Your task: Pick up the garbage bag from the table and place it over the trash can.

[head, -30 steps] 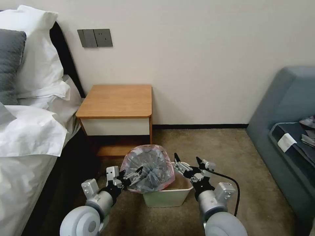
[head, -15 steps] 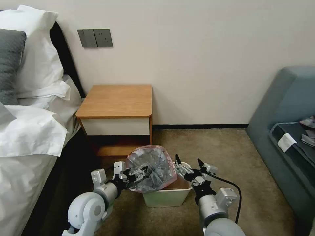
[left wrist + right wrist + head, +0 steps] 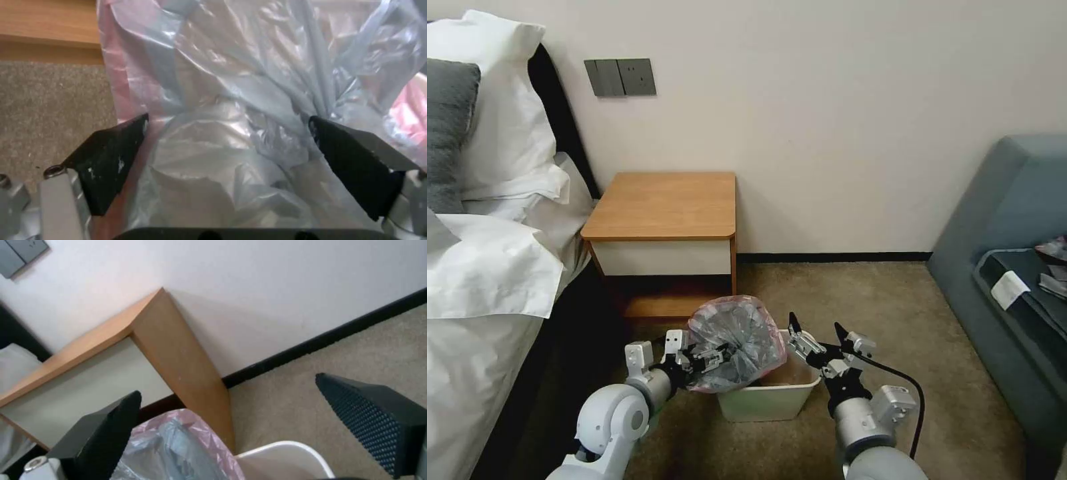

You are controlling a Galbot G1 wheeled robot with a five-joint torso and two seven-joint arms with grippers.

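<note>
The garbage bag (image 3: 737, 341) is a crumpled grey plastic bundle with a pink rim. It bulges up over the left part of the cream trash can (image 3: 767, 401) on the carpet. My left gripper (image 3: 712, 355) reaches in from the left, open, with the bag (image 3: 231, 100) bunched between its spread fingers (image 3: 115, 153). My right gripper (image 3: 816, 331) hovers open over the can's right rim, apart from the bag. The right wrist view shows the bag's pink edge (image 3: 178, 446) and the can's rim (image 3: 289, 456). The wooden table (image 3: 664, 203) stands behind the can with a bare top.
A bed with white linen (image 3: 487, 267) runs along the left. A blue-grey sofa (image 3: 1014, 253) stands at the right. Open carpet (image 3: 854, 293) lies between the can and the sofa. The wall (image 3: 827, 120) is close behind the table.
My left arm has pushed in to the right, and the bag has shifted slightly right over the can. My right gripper has drifted a little right, still open.
</note>
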